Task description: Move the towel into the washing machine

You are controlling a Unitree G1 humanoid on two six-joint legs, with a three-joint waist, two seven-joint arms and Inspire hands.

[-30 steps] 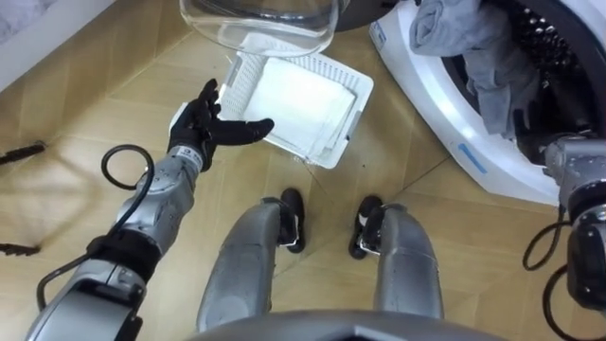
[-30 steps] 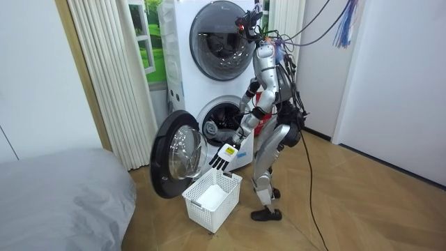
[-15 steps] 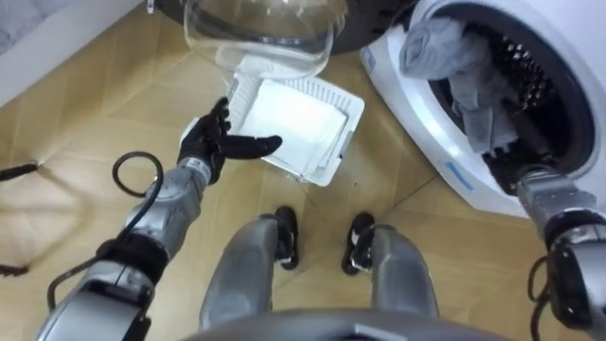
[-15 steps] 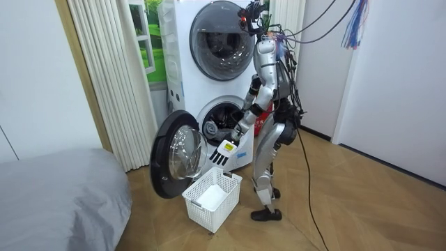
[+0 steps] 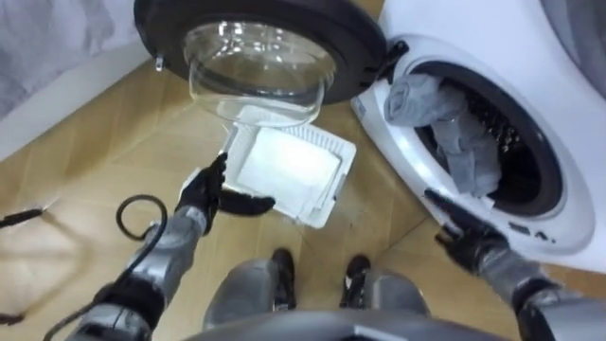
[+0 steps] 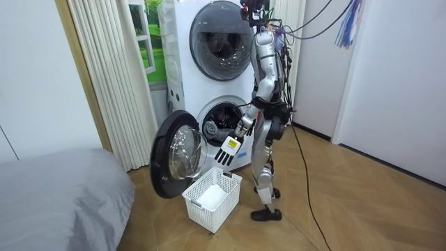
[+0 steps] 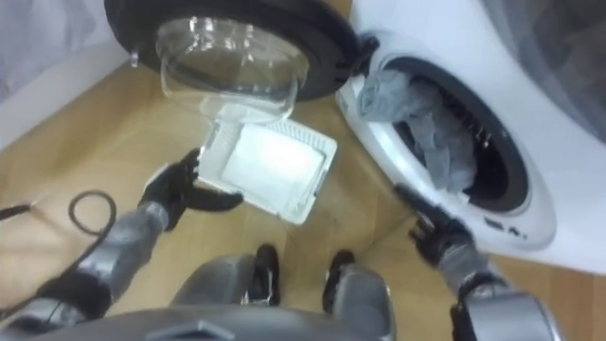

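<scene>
Grey towel [image 5: 440, 128] lies bunched in the washing machine [image 5: 445, 28] drum mouth, long axis far-left to near-right, just far of the right hand [image 5: 471, 244], the nearer one, its fingers seemingly straight and empty; left hand [image 5: 210, 192], spread and empty, hangs at the laundry basket [image 5: 327, 194].

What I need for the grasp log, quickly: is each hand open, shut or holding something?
Left hand: open, empty, above the white plastic laundry basket.
Right hand: open, empty, at the white washing machine's opening.
</scene>
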